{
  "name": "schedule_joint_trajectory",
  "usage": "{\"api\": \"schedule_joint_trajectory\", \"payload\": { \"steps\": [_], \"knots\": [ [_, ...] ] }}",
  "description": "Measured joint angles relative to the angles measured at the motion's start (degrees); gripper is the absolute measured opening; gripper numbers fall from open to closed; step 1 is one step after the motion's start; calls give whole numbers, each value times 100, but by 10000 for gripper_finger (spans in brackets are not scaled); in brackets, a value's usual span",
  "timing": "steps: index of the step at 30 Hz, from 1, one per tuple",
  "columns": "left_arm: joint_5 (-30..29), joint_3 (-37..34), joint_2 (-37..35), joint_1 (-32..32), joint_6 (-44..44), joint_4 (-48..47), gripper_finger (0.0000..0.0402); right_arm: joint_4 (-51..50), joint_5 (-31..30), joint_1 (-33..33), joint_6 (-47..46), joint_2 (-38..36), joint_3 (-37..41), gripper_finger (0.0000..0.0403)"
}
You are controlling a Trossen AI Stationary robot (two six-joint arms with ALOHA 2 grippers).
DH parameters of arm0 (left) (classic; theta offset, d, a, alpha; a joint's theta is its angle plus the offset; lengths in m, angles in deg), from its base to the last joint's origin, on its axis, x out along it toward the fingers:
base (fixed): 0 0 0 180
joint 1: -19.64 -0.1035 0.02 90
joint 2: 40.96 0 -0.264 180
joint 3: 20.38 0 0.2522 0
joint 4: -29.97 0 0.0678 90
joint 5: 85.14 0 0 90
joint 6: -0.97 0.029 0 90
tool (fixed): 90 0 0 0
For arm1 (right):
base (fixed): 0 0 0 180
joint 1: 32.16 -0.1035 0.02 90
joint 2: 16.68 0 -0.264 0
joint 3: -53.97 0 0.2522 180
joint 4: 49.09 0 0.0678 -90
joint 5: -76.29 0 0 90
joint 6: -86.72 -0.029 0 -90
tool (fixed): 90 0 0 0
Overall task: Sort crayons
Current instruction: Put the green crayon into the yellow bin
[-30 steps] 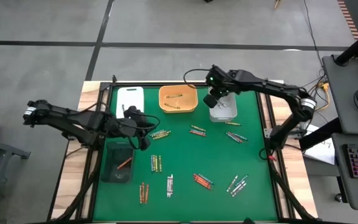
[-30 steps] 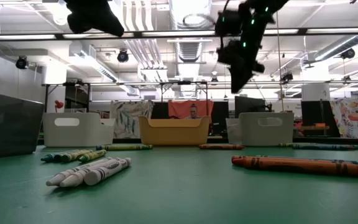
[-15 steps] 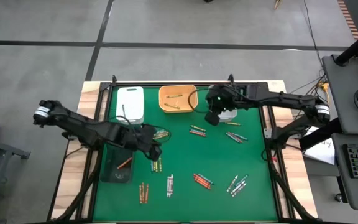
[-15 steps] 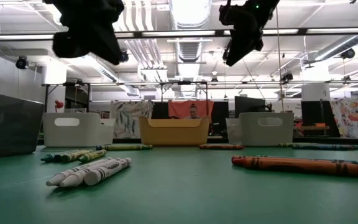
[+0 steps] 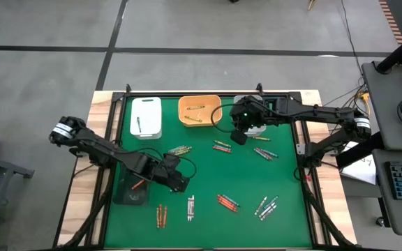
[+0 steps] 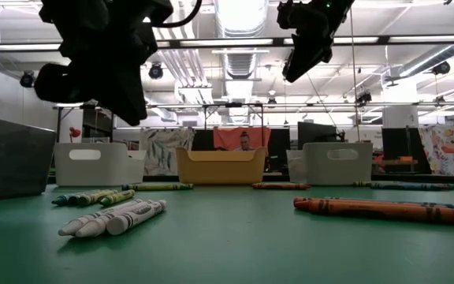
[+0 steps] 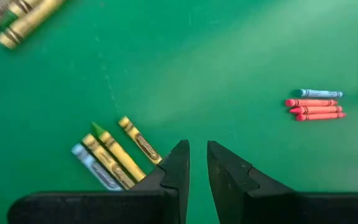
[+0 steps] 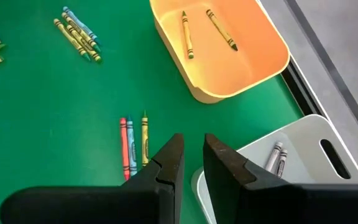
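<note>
Crayons are scattered in little bunches all over the green desk, so most of the sorting looks undone. Taking the orange tray as the landmark: the left tool is hovering well in front of it, toward the desk's near edge, just above the yellow-green crayon bunch, with a grey-white bunch close by. Its fingers are sitting narrow with only a slim gap, and nothing is between them. The right tool is hanging just to the right of the orange tray, beside the grey tray, also narrow and empty.

Handling-wise, my guess is these are light, stiff, waxy sticks with paper wrappers, so they're probably rolling easily and snapping if squeezed hard. I'd be pinching one across the middle of its wrapper, jaws square to its length. Since they're lying touching in bunches, picking just one is looking fiddly.

Containers:
- The orange tray is holding two yellow-olive crayons.
- The grey tray is holding a couple of grey-white ones.
- The white tray, left of the orange one, is holding one dark crayon.
- The dark bin, well in front of the white tray, is holding a red-orange one.
</note>
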Motion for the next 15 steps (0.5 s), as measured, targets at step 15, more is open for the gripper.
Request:
{"api": "schedule_joint_trajectory", "payload": {
  "steps": [15],
  "knots": [
    [-84, 983, 993, 224, -447, -996, 39, 193, 3, 0, 146, 4, 4, 52]
  ]
}}
